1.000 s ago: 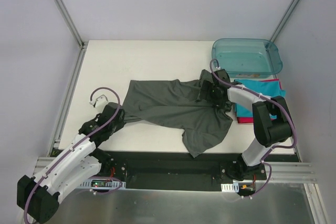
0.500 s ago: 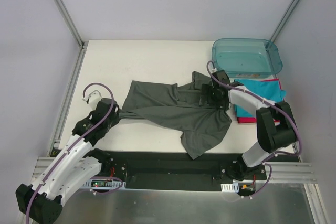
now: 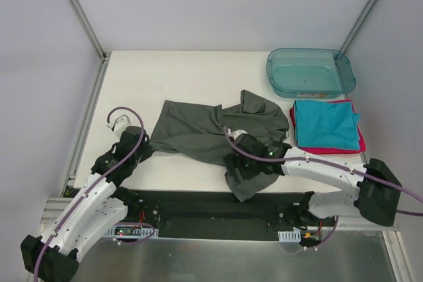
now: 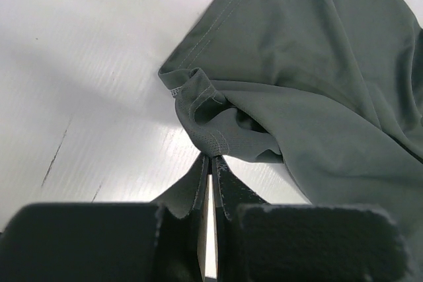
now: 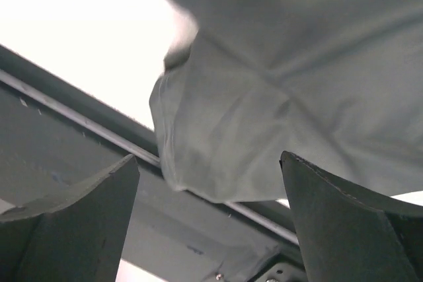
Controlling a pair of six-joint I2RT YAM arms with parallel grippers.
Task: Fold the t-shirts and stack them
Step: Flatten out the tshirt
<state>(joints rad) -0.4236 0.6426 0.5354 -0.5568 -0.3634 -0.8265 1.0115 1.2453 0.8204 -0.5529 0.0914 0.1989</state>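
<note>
The dark charcoal-grey t-shirt (image 3: 198,130) lies crumpled across the middle of the table, and its near flap hangs over the front edge. My left gripper (image 3: 144,145) is shut on the shirt's left hem. In the left wrist view the pinched hem (image 4: 205,138) bunches at the gripper (image 4: 211,158), and the shirt (image 4: 317,64) spreads away to the right. My right gripper (image 3: 236,168) is open and empty, low over the near flap. In the right wrist view it (image 5: 208,158) frames the flap (image 5: 297,64). The teal t-shirt (image 3: 325,120) lies folded on the red-pink one (image 3: 330,149) at right.
The translucent teal tub (image 3: 310,70) stands at the far right corner, behind the folded stack. A black rail (image 3: 198,206) runs along the table's front edge under the hanging flap. Metal frame posts rise at the back corners.
My right gripper let go of the shirt's far right part near the stack and swung to the near side over the hanging flap. My left gripper kept its hold and rose slightly.
</note>
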